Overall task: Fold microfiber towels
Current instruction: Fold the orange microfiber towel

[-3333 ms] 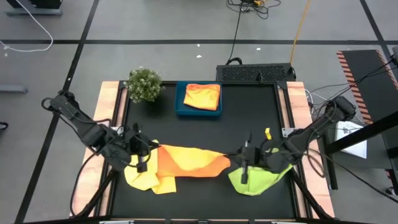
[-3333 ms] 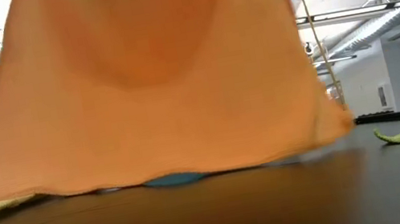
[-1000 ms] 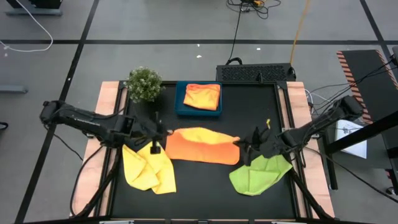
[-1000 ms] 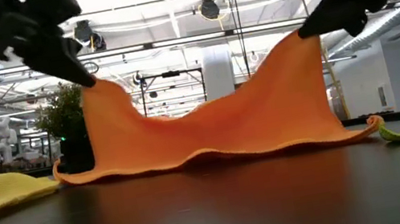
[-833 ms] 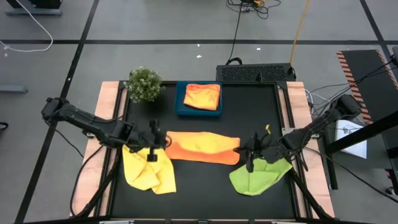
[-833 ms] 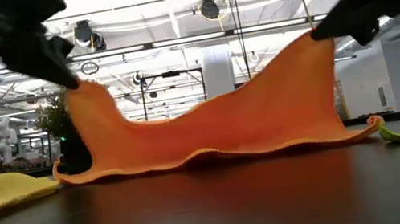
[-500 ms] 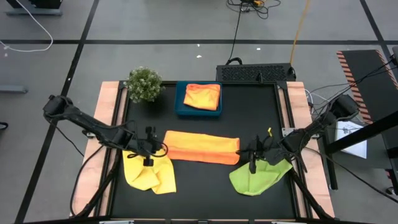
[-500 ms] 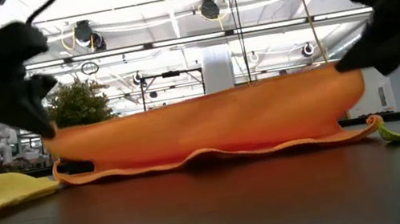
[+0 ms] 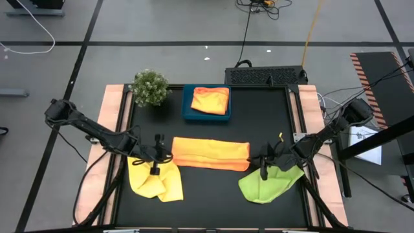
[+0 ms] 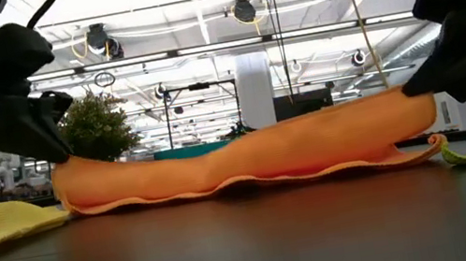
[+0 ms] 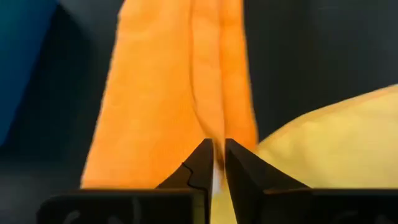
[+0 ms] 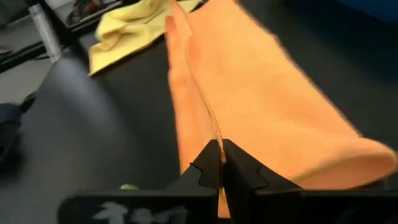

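An orange towel (image 9: pixel 210 153) lies folded in two at the table's middle, resting on its lower layer. My left gripper (image 9: pixel 168 155) is at its left end and my right gripper (image 9: pixel 251 160) at its right end, each shut on a corner of the upper layer. In the low view the towel (image 10: pixel 247 157) sags in the middle and stands slightly raised at both held ends. A crumpled yellow towel (image 9: pixel 155 178) lies at the near left and a lime green towel (image 9: pixel 268 181) at the near right. My left gripper (image 11: pixel 218 152) pinches the upper layer's edge (image 11: pixel 214 132) at the towel's left end between its two fingers. It comes slanting down from the table's left. The held corner sits just above the lower layer. My right gripper (image 12: pixel 221 149) pinches the upper layer's hemmed edge (image 12: pixel 216 134) at the towel's right end between its two fingers. It comes slanting down from the table's right. That corner (image 10: pixel 403 97) is held a little above the lower layer.
A blue tray (image 9: pixel 187 110) with a folded orange-yellow towel (image 9: pixel 211 99) stands at the far middle. A small green plant (image 9: pixel 150 87) is left of it. Bare black table shows near the front middle and the far right.
Both grippers have come down and toward the table's near edge with the orange towel's upper edge. The towel, which stood up from the table between them, has folded over onto itself and now lies almost flat, its lower layer staying in place.
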`<state>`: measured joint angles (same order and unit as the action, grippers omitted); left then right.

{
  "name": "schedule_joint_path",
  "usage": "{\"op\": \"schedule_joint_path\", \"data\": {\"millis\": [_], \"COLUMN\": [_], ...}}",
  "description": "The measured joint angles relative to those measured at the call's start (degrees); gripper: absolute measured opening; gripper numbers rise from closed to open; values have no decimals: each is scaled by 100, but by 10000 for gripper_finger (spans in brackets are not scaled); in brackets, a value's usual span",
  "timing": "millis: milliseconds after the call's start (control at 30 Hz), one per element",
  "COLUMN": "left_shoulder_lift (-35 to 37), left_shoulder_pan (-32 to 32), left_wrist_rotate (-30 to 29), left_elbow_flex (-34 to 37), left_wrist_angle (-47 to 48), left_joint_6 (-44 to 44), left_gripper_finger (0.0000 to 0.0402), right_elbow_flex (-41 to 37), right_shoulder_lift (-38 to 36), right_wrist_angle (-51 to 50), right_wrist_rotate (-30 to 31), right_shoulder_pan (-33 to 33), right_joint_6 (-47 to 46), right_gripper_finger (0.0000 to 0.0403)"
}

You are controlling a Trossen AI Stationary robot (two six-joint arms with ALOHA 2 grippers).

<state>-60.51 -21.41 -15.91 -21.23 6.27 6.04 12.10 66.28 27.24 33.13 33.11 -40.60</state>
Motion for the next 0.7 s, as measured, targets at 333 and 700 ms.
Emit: {"op": "schedule_joint_path", "data": {"millis": [333,700], "left_shoulder_lift": [2,11], "left_shoulder_pan": [-4,201], "left_wrist_rotate": [306,-222], "left_elbow_flex": [-69,-525], "left_wrist_angle": [89,113], "left_joint_6": [44,-258], "left_gripper_finger": [80,81], "right_elbow_flex": [0,0], "right_shoulder_lift": [0,-2], "right_wrist_angle": [210,725], "right_wrist_rotate": [-490,-514], "right_shoulder_pan": [2,-286], "right_joint_6": [127,402], "right_gripper_finger": [80,134]}}
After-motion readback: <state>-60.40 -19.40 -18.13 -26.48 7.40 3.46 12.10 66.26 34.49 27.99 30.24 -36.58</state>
